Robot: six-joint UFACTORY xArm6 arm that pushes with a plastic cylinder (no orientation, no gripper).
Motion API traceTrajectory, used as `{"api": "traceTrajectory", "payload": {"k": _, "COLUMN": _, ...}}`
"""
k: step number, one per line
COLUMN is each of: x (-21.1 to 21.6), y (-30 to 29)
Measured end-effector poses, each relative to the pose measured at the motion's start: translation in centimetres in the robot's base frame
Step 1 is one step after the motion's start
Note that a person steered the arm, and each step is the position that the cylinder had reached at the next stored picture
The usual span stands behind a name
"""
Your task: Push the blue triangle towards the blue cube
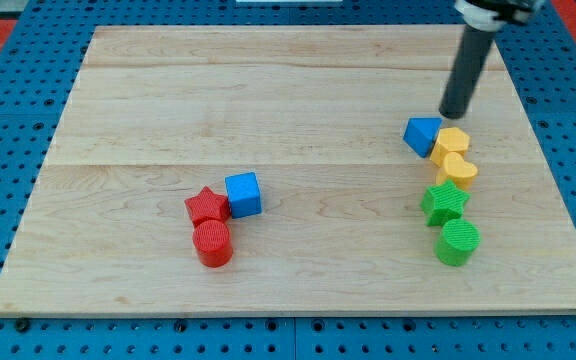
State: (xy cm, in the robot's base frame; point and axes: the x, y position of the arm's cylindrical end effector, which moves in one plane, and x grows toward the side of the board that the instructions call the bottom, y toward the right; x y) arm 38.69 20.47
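The blue triangle [422, 134] lies at the view's right, touching a yellow block [452, 141] on its right. The blue cube [243, 194] sits near the board's middle, far to the view's left of the triangle. My tip [453, 113] rests on the board just above and to the right of the blue triangle, a small gap from it and close above the yellow block.
A red star [206, 206] touches the blue cube's left side, with a red cylinder [212, 243] below it. A second yellow block [457, 169], a green star [445, 202] and a green cylinder [457, 242] run down below the triangle. The wooden board [288, 90] lies on blue pegboard.
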Motion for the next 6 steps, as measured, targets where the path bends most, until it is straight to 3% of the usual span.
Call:
{"api": "traceTrajectory", "payload": {"k": 1, "x": 3.2, "y": -5.8}}
{"api": "traceTrajectory", "payload": {"k": 2, "x": 3.1, "y": -11.4}}
{"api": "traceTrajectory", "payload": {"k": 3, "x": 2.8, "y": -2.0}}
{"api": "traceTrajectory", "payload": {"k": 4, "x": -0.4, "y": -3.3}}
{"api": "traceTrajectory", "payload": {"k": 5, "x": 0.4, "y": -10.2}}
{"api": "traceTrajectory", "payload": {"k": 6, "x": 6.4, "y": -16.8}}
